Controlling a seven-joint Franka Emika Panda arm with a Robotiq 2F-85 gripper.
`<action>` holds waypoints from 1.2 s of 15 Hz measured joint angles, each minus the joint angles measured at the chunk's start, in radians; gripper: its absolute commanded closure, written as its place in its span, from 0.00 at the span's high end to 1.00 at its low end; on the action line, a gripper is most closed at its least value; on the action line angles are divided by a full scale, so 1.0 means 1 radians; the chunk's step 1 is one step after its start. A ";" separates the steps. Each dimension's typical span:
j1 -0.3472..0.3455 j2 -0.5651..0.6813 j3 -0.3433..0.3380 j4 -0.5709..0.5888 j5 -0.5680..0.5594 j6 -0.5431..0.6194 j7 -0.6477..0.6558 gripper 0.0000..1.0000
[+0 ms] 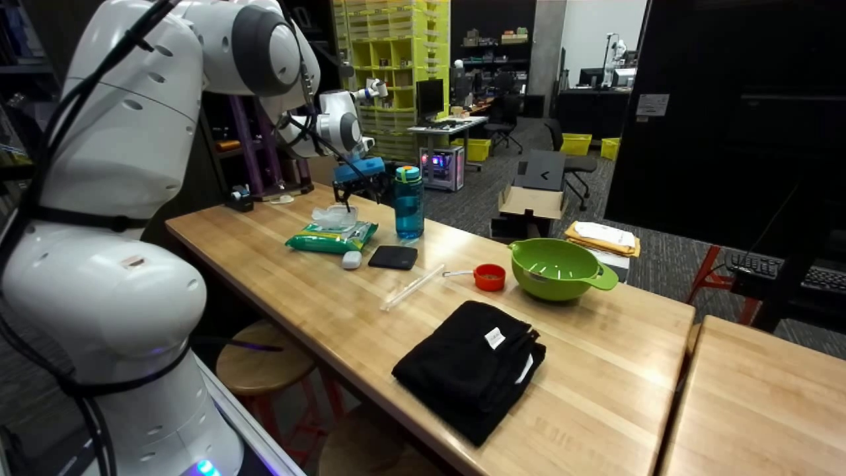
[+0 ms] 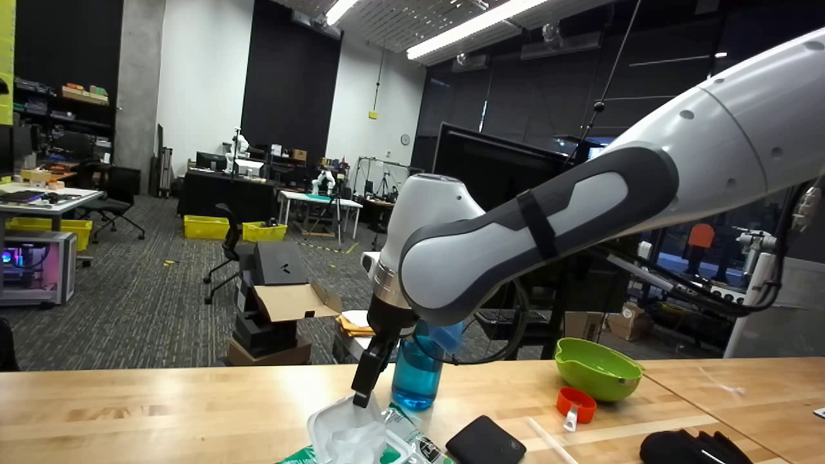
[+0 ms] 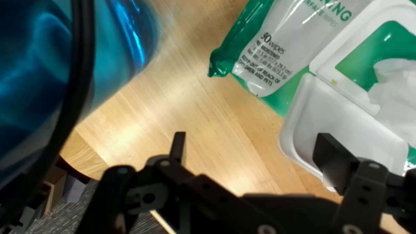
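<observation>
Table had one wipes pack, one blue bottle, one small white case, one flat black object, one clear tube, one red cup, one green bowl, one folded black garment. Relative to the bottle, pack sat just beside, case and black object near, cup, bowl and garment well apart. Pack looked green and white, lid flipped open, white wipe bunched out. Gripper was spread wide beside the bottle, holding nothing; one fingertip showed over the lid, contact unclear.
</observation>
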 measured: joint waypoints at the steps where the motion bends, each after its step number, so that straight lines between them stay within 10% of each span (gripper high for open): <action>1: 0.001 0.000 0.004 0.004 0.002 -0.004 0.000 1.00; 18: 0.012 -0.016 0.062 0.027 0.095 -0.140 0.000 1.00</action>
